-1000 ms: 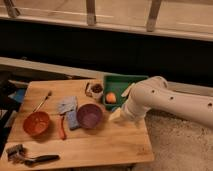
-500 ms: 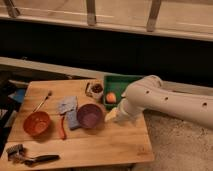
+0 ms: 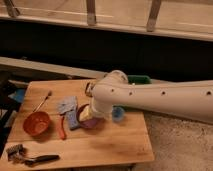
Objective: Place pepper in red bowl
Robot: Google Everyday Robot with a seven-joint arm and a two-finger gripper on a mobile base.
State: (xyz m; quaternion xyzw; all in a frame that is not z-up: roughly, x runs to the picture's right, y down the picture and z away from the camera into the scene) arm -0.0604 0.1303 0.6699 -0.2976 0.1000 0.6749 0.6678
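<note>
Gripper (image 3: 88, 116) sits at the end of a thick white tubular arm (image 3: 165, 100) whose shell is dotted with small round holes. It hangs high over the purple bowl (image 3: 81, 111), and the arm's rounded wrist housing covers most of it. Jaws are spread wide and hold nothing.

Pepper (image 3: 62, 128), a slim, elongated orange-red piece, lies flat on the wooden table (image 3: 110, 145), outside both bowls. It rests between the red bowl (image 3: 36, 123) and the purple bowl, just beside a grey-blue rectangular pad (image 3: 73, 120).

Red bowl is round, with a smooth orange-red interior, and stands upright near the table's left edge. The tabletop is pale planked wood with a rectangular outline. A dark-handled brush (image 3: 30, 158) lies at its front left corner.
</note>
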